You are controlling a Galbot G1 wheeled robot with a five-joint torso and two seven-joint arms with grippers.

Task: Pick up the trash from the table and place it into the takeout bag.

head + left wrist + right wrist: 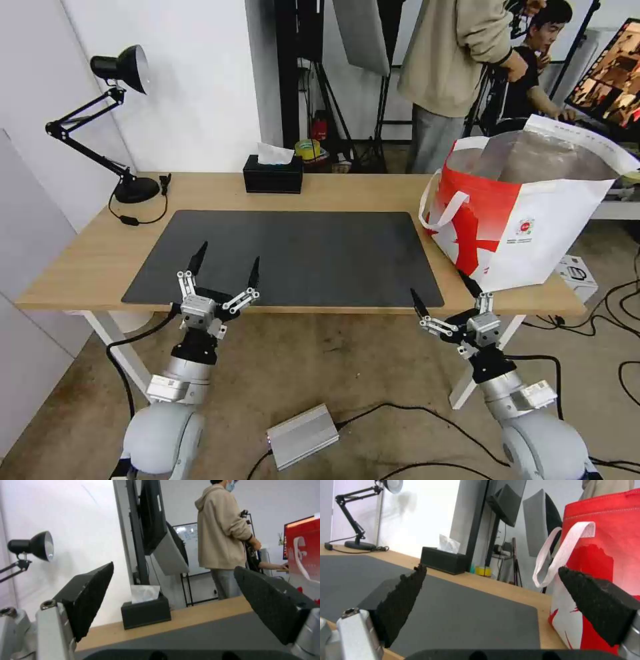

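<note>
Now, head view: large boxy white-and-red takeout bag [527, 213] with silver foil lining at 2 o'clock on long light-wood table [80, 260]; likely light, floppy, best taken by loop handles. Left gripper [225, 261], right gripper [443, 293] spread wide, empty, at near edge.
Left wrist view: fingers [88, 597] apart.
Right wrist view: bag just beside.

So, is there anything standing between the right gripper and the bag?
Nothing visible does. The right gripper, open, is at the near edge of the table, close beside the bag; only bare wood and a corner of the mat lie between them. The tissue box stands far back.
</note>
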